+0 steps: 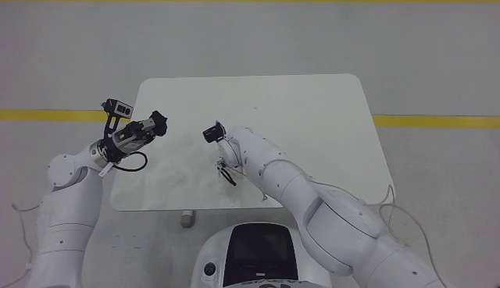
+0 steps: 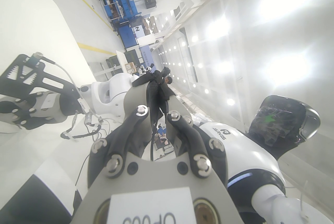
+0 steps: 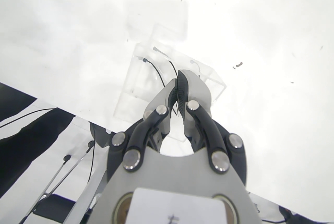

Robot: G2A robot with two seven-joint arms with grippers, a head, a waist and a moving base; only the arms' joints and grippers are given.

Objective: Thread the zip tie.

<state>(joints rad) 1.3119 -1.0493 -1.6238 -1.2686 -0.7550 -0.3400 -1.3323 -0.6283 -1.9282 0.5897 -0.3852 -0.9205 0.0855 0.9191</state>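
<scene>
Grey floor with yellow lines (image 1: pixel 437 120) all round, and in the middle a white table (image 1: pixel 312 108) with rounded corners. Over at the table's left edge we have the left gripper (image 1: pixel 158 122), held up off the surface and aimed to the right and a touch far. Its fingers are pressed together on a black zip tie (image 2: pixel 151 143). The thin strap runs lengthwise down the slot between the two fingers, back toward the wrist, so its long axis follows the fingers, roughly left to right across the scene. A bulkier dark lump sits at the fingertips (whether that is the tie's head or just padding, I can't tell).

Now the right gripper (image 3: pixel 179 79): it sits over the left half of the table, not far from the left one, and tips down at the surface. Its fingers are closed as well, pads meeting. Right under them on the table is a clear plastic box (image 3: pixel 135 84). A second zip tie (image 3: pixel 172 69), thin and black, curves up out of that box straight into the fingertips, and a dark strand shows between the pads. One more black tie (image 3: pixel 156 72) leans in the box just beside it.
</scene>
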